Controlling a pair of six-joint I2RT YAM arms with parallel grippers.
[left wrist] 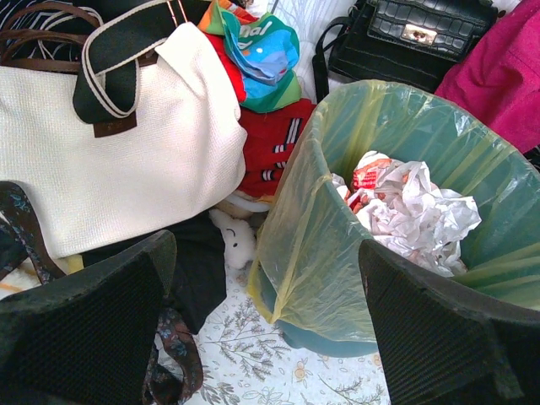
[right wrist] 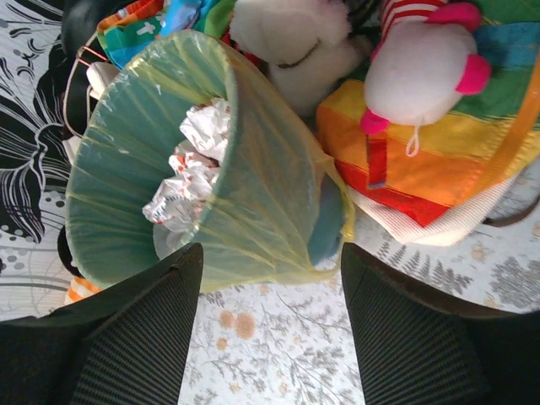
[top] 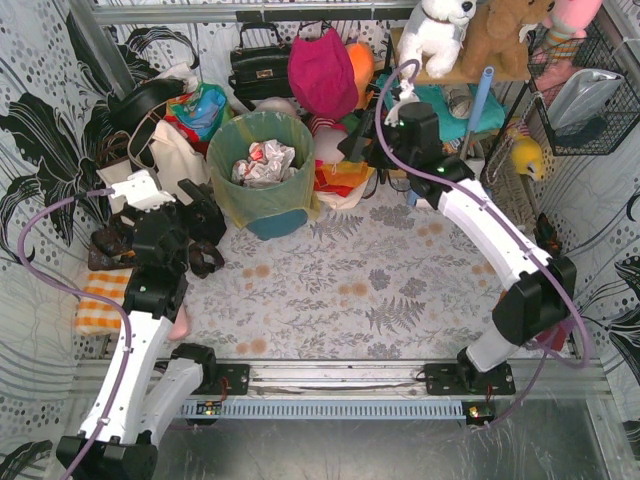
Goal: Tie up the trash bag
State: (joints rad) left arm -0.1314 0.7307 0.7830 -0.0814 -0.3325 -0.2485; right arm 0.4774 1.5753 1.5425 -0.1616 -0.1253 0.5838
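Lining the teal bin (top: 277,222), the trash bag (top: 232,198) sits at the back of the table (top: 350,295), left of centre. Its mouth is folded out over the rim and crumpled paper (top: 263,162) fills the inside.

Film is thin, translucent yellow, wrinkled. Judged very light, limp and slippery, so it will bunch rather than hold a shape, and it may tear under a hard pull. The contents look light too, so the bin could tip or slide if the bag drags on it.

Grasp sites: in the right wrist view a yellow loop (right wrist: 344,221) hangs down the bin's side, probably a handle strip. The opposite strip is not clearly made out, though a fold on the skirt (left wrist: 325,181) in the left wrist view may be it. Best to pinch gathered film at the draped edge, not the taut wall.

Left gripper (left wrist: 268,249): jaws wide apart, holding nothing, short of the bin on its left. Right gripper (right wrist: 272,253): jaws apart, nothing between them, near the bin on its right.

A cream tote (left wrist: 126,169) lies just beside the bin.
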